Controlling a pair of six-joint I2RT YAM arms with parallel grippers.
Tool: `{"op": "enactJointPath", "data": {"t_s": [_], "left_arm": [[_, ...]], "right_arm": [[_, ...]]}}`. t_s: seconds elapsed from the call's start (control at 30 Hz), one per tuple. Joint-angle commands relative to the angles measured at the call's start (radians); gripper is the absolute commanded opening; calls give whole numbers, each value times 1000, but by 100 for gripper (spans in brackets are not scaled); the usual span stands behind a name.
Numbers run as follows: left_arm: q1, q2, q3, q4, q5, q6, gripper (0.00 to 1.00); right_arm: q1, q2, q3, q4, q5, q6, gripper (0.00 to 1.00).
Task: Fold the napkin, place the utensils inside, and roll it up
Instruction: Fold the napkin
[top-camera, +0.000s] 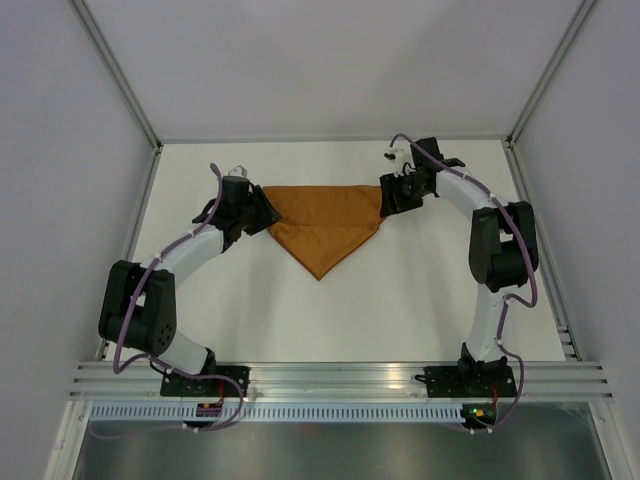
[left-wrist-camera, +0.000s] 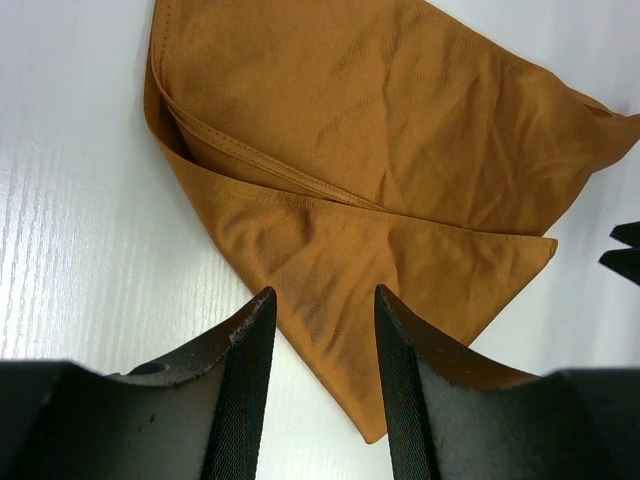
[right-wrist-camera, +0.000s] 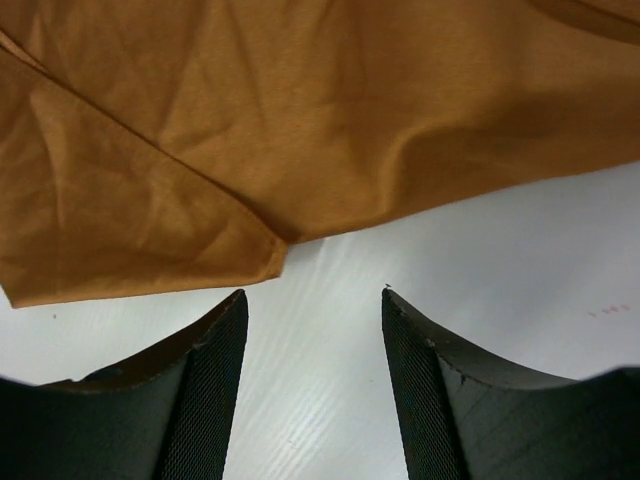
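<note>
Both arms are bowing outward at the elbows and reaching in toward the far middle of the white table (top-camera: 400, 300). Left gripper (left-wrist-camera: 320, 295) is hovering low over the napkin's left corner, fingers standing apart with flat cloth showing in the gap, nothing pinched. Right gripper (right-wrist-camera: 315, 295) is sitting just short of the right corner, fingers spread over bare table, holding nothing.

Count: two arms, one napkin (top-camera: 325, 225).

The napkin is lying folded into a five-sided, open-envelope shape between the two grippers, long edge far, point facing the arm bases. Rust-orange woven cloth, matte, lightly creased. Two layers are showing, with a stitched hem running along the upper layer's edge.
</note>
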Motion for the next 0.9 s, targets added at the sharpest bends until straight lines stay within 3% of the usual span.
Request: {"op": "enactJointPath", "data": {"t_s": [0.0, 0.6, 0.87], "left_arm": [[-2, -21, -10, 32, 17, -20, 50], [-2, -12, -2, 33, 20, -21, 50], [-2, -44, -6, 29, 15, -17, 50]], "right_arm": [[23, 34, 3, -28, -98, 47, 62], [67, 98, -4, -2, -110, 139, 54], [72, 126, 14, -1, -118, 165, 36]]}}
